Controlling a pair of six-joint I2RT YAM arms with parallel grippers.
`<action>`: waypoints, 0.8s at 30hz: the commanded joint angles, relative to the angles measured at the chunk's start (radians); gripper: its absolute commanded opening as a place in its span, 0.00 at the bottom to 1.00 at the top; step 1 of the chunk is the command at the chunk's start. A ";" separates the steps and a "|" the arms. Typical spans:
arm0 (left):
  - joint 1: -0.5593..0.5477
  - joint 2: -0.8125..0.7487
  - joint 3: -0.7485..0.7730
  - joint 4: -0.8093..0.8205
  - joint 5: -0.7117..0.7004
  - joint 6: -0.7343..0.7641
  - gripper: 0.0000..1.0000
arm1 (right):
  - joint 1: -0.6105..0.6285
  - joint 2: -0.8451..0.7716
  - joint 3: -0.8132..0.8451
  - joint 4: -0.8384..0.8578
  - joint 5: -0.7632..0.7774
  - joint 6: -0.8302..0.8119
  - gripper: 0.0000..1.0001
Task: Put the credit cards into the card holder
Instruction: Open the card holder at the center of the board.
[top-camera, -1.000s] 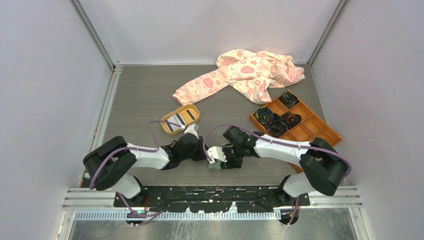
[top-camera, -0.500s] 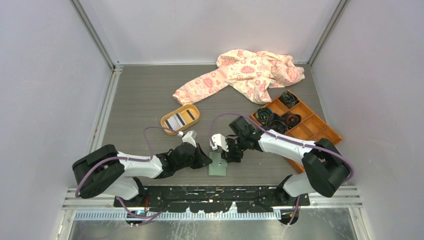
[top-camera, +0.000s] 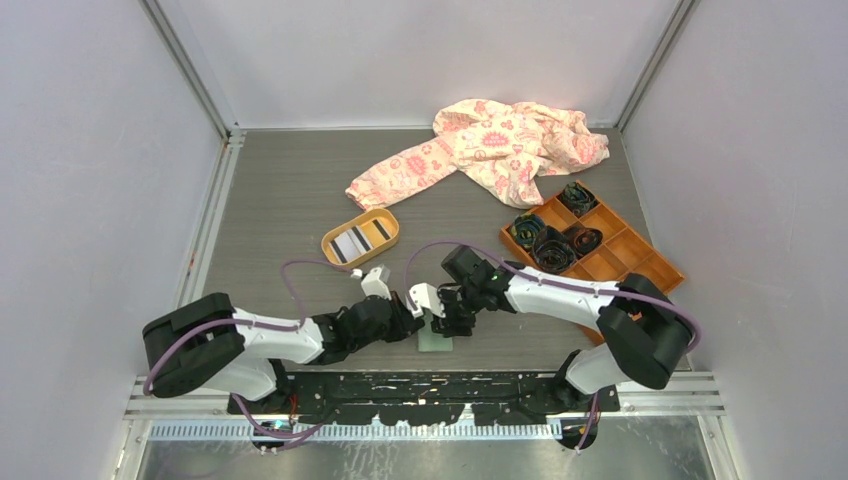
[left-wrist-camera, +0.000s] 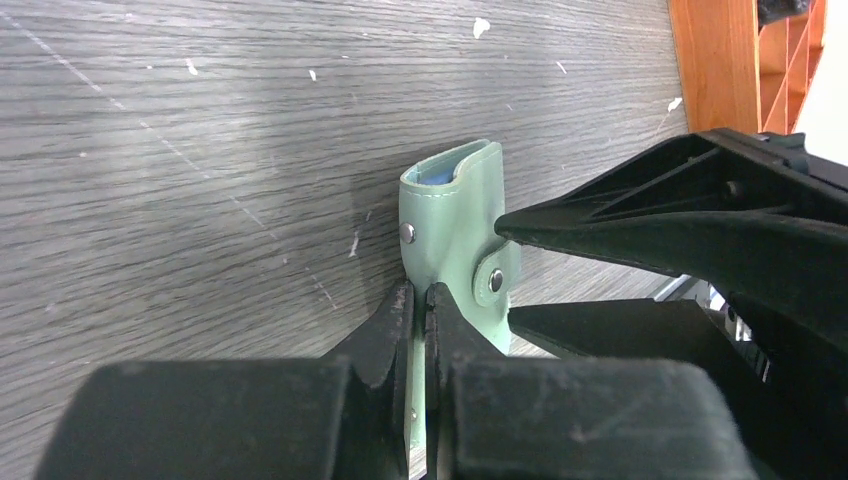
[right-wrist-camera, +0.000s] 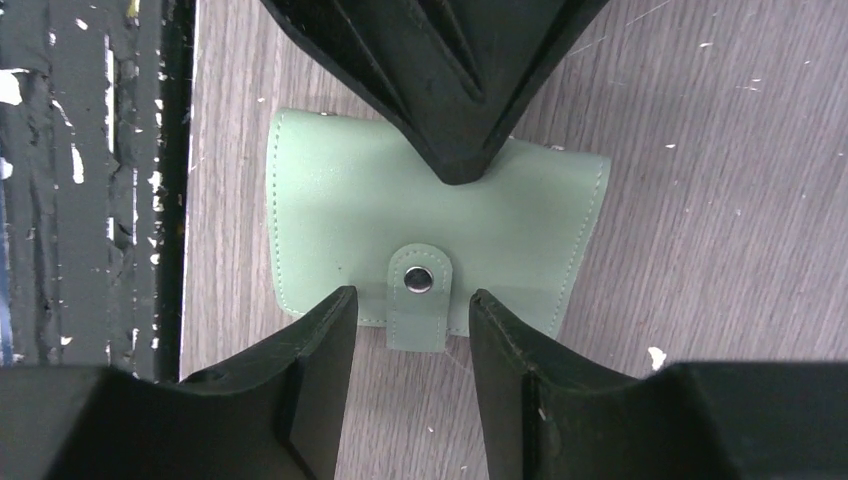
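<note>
Since the earlier frame, the left hand has closed on the card holder edge. The holder lies nearside of the orange oval tray holding the credit cards. The right hand, half-open, straddles the snap tab. Risk: a tab pull may slip the thin pinch.

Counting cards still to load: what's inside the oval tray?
Striped white cards lie in the tray, seemingly two side by side; anything beneath them is covered.

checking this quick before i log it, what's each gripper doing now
Left gripper: closed on the edge of the card holder.
Right gripper: open, straddling the snap tab, holding nothing.
</note>
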 joint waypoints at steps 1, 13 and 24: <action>-0.003 -0.031 -0.025 0.086 -0.071 -0.022 0.00 | 0.026 0.029 0.013 0.037 0.061 -0.007 0.50; -0.004 0.042 -0.067 0.235 -0.023 -0.017 0.00 | 0.049 0.092 0.033 0.038 0.102 0.029 0.42; -0.003 0.063 -0.091 0.275 -0.045 -0.035 0.00 | 0.056 0.096 0.054 0.035 0.126 0.048 0.14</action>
